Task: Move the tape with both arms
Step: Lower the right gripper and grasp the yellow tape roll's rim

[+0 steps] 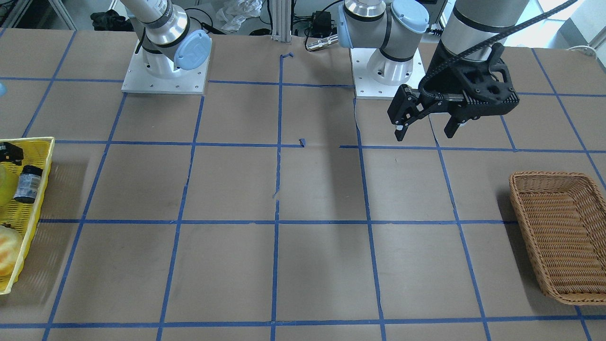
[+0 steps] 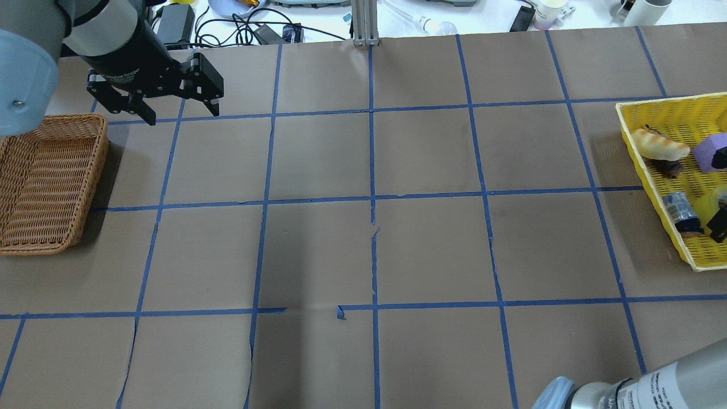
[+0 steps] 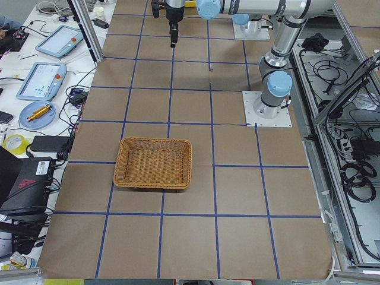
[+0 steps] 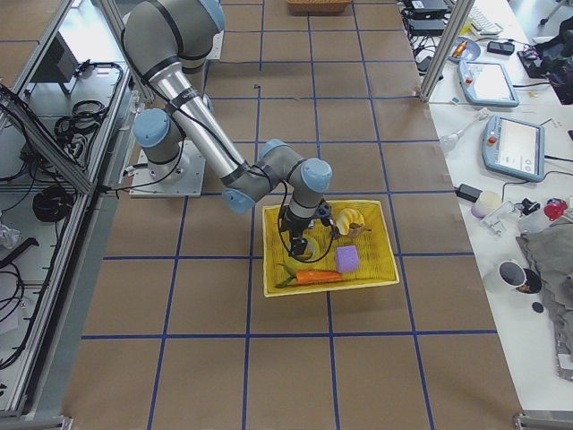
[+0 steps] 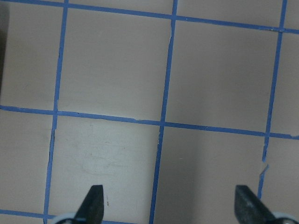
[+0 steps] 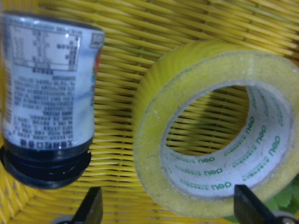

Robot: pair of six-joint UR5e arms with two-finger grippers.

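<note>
The yellow tape roll (image 6: 152, 112) with a white inner core lies in the yellow basket (image 6: 140, 28), filling the right wrist view. My right gripper (image 6: 169, 207) is open just over it, with one fingertip on each side of the roll's near edge. The exterior right view shows the right gripper (image 4: 300, 244) pointing down into the basket (image 4: 269, 269). My left gripper (image 1: 426, 129) is open and empty, held above the table near the left arm's base; it also shows in the overhead view (image 2: 180, 112) and in the left wrist view (image 5: 170, 205).
A small dark jar (image 6: 46, 93) lies beside the tape, on its left. The yellow basket (image 2: 653, 170) also holds a purple block (image 2: 707, 152) and bread (image 2: 659, 145). A brown wicker basket (image 1: 521, 203) stands on my left side. Blue tape lines grid the brown table.
</note>
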